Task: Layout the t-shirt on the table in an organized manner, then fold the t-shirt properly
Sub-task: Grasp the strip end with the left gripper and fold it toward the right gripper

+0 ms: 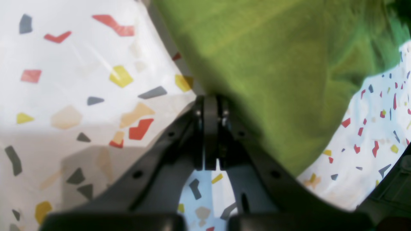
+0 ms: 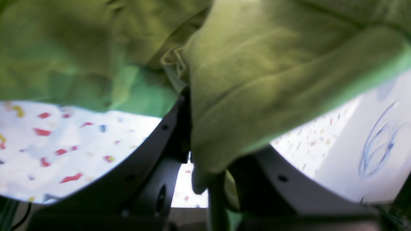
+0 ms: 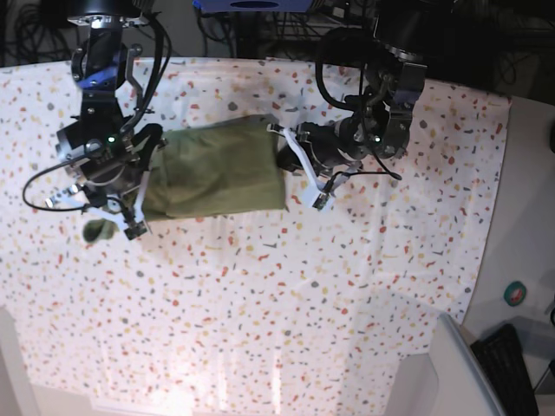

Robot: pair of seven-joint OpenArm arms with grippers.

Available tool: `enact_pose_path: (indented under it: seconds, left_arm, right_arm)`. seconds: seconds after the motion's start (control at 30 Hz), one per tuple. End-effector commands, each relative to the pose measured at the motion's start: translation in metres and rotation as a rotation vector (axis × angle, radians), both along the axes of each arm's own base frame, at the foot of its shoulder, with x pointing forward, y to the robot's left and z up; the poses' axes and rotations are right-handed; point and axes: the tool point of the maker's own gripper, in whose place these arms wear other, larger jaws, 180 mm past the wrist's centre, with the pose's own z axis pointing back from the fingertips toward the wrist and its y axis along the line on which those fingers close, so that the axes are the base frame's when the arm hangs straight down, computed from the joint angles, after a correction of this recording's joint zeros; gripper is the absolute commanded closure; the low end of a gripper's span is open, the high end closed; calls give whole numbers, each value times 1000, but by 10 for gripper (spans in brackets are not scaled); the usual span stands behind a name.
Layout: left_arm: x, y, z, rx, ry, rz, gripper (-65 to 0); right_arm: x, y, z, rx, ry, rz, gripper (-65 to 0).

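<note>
The t-shirt (image 3: 221,169) lies on the speckled surface (image 3: 286,303) in its upper middle part, gathered into a rough rectangle that is stretched between the two arms. Its long axis runs side to side in the base view, from one end effector to the other, so each arm has one short end of the cloth.

The right end effector (image 3: 139,186), on the left of the base view, is closed on the shirt's left end. The right wrist view shows a thick bunch of green cloth (image 2: 257,80) pinched between the jaws, with a fold hanging down past them. The left end effector (image 3: 282,156), on the right of the base view, is closed down tight at the shirt's other end. The left wrist view shows its jaws (image 1: 210,134) pressed together right at the cloth's edge (image 1: 273,80); the cloth appears caught at the tips, though the pinch itself is hidden.

Neither arm is nearer; both are at the shirt. The coming move probably turns on bringing the shirt's left end in over the cloth toward the other arm.

The base view gives the whole outline and both arms. The wrist views alone show the grips, and the right one shows bunched layers that look flat from above.
</note>
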Motion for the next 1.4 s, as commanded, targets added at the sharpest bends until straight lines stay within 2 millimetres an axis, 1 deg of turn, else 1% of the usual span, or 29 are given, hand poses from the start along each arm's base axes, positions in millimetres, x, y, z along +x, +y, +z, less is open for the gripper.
enact_pose_path:
  seconds: [0.0,0.07,0.33,0.5,0.67,0.73,0.8,0.93,1.07,1.27,1.3,1.37]
  left_arm:
    - [12,-4,11,-27,-38,8,0]
    - [12,-4,11,-27,-38,8,0]
    - [12,-4,11,-27,-38,8,0]
    - [12,-3,11,-27,-38,14,0]
    - [19,-2,15,-27,-52,15,0]
    - [21,-3,16,-29,-55,15,0]
    - [28,-4,20,-30,-70,12,0]
    - [32,-6,23,-33,-81,9,0]
    - [32,-15,24,-46,-80,8,0]
    - [29,-16,21,-45,-71,4,0]
    - [28,-14,19,-43,-62,8,0]
    - [28,-12,15,-40,-50,14,0]
  right_arm:
    - [8,3,10,-7,-42,13,0]
    - [9,13,10,-1,-42,40,0]
    - [7,38,8,21,-37,105,0]
    - [8,62,11,33,-43,176,0]
    - [7,82,12,42,-45,237,0]
    - [5,90,6,42,-27,264,0]
    - [4,90,-2,34,-3,270,0]
    - [7,87,-1,28,-5,266,0]
    - [5,89,-2,24,3,270,0]
    - [11,88,3,19,-7,265,0]
    - [11,89,3,19,-7,270,0]
    - [8,101,4,15,2,308,0]
